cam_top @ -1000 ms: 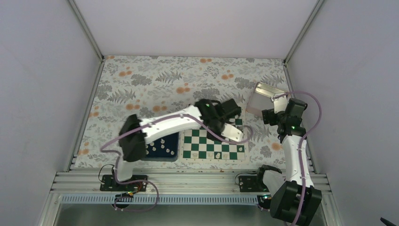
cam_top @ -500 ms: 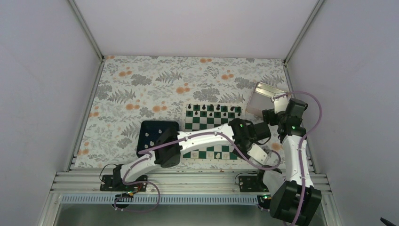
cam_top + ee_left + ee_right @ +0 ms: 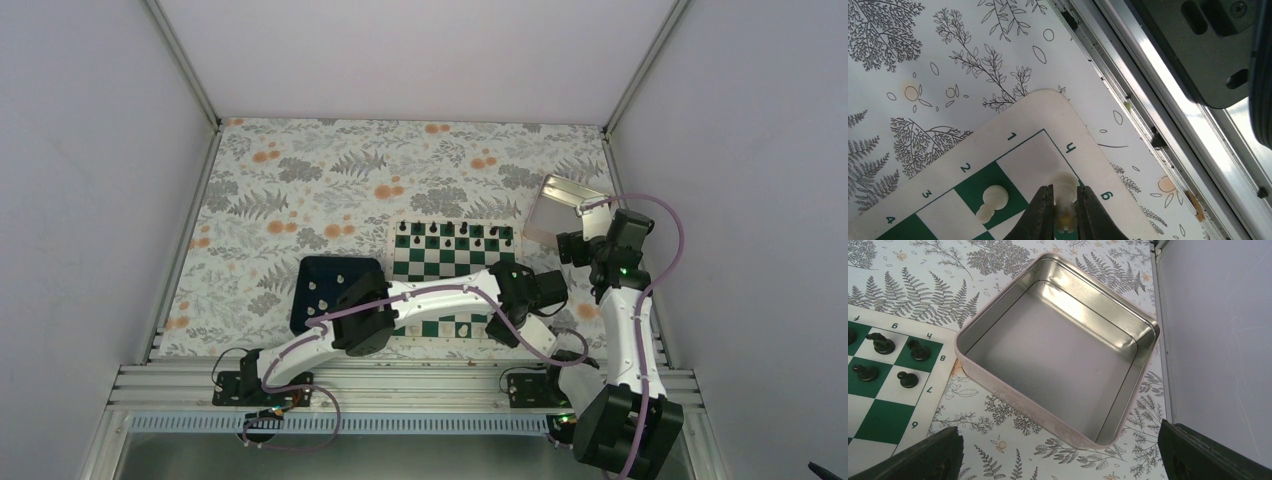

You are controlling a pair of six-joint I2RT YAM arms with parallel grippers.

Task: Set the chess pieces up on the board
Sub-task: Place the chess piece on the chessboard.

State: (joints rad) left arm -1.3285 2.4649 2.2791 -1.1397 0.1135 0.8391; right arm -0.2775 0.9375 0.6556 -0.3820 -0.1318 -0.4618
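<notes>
Swung since a second ago: left arm [image 3: 430, 295], from over the far side of the board [image 3: 455, 270] to its near right corner, with only slight settling in the last half second. No change noted in right arm [image 3: 625, 300].

Found left gripper [image 3: 1064, 191] clamped on one of the chess pieces [image 3: 1064, 181], a cream figure. Jaws pinched on its narrow stem, round base showing just past the fingertips [image 3: 1043, 205]. Held at the corner square of the board; cannot tell whether the base is touching the surface. Neighbouring cream piece [image 3: 992, 201] on the green square just beside, apart from the fingers.

Handling, as judged: very light, rigid, smooth-surfaced, likely to slip or twist if pinched off-centre. Small base, so easily toppled. Best taken at the waist below the head, as here, with fingers square to the stem. Release advised only once seated flat, then a straight lift to avoid clipping the neighbour.

Further out, from above: more cream figures along the near rank, several others [image 3: 313, 288] lying in the navy tray [image 3: 300, 300] left of the board. Black pieces [image 3: 450, 235] standing on the far rows.

Right gripper [image 3: 1060, 440] spread wide, holding nothing, hovering above an open metal tin [image 3: 1143, 325] just beside the board's far right corner.
</notes>
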